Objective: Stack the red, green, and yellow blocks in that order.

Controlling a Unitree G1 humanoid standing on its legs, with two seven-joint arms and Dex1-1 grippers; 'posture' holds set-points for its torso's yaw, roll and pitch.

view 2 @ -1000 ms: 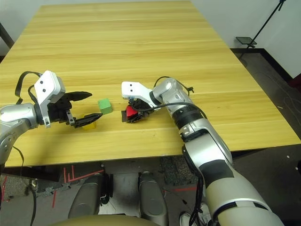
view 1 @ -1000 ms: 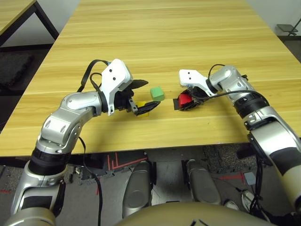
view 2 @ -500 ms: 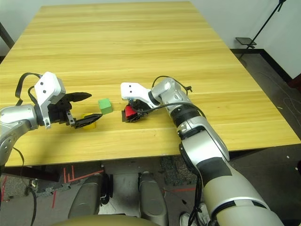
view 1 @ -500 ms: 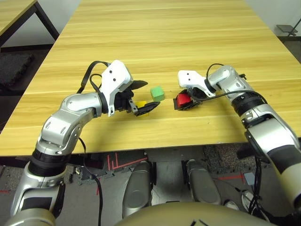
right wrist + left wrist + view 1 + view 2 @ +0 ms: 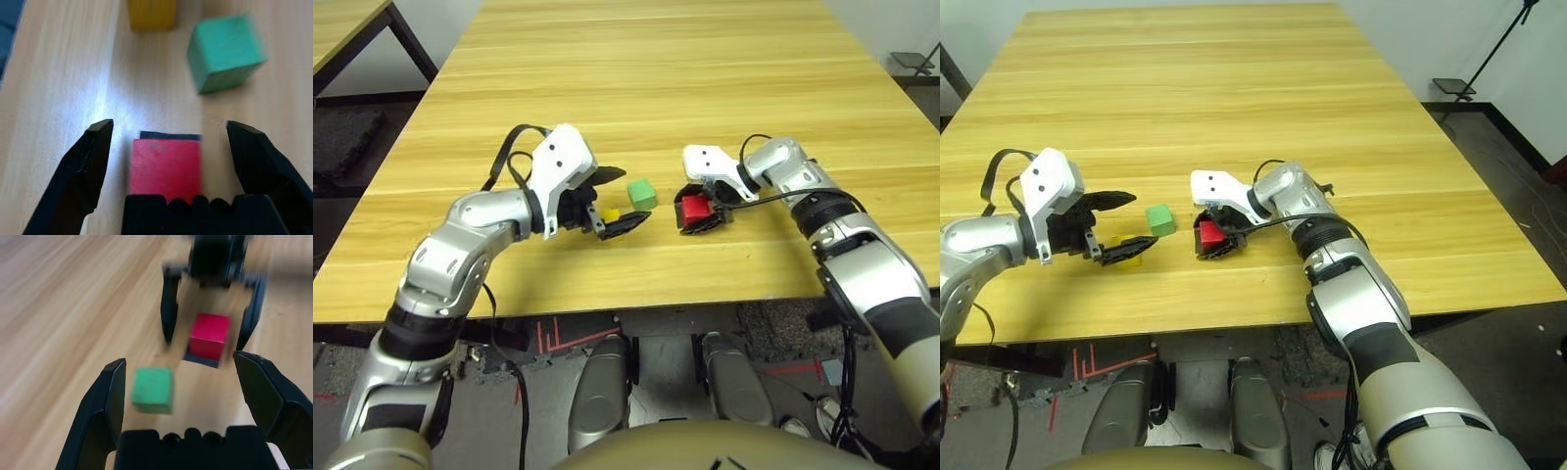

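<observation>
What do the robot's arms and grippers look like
Both arms are silver with black bands at the joints. Black cables run along them, and a white cover with dark round spots sits behind each gripper. The left gripper and right gripper each have two black, angular fingers that taper toward the tips.

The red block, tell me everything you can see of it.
The red block is a small plain cube, matte-looking, with no visible damage. It sits flat and level on the black square patch, which pokes out at one edge. The right gripper's open fingers stand either side of it, with gaps between.
</observation>
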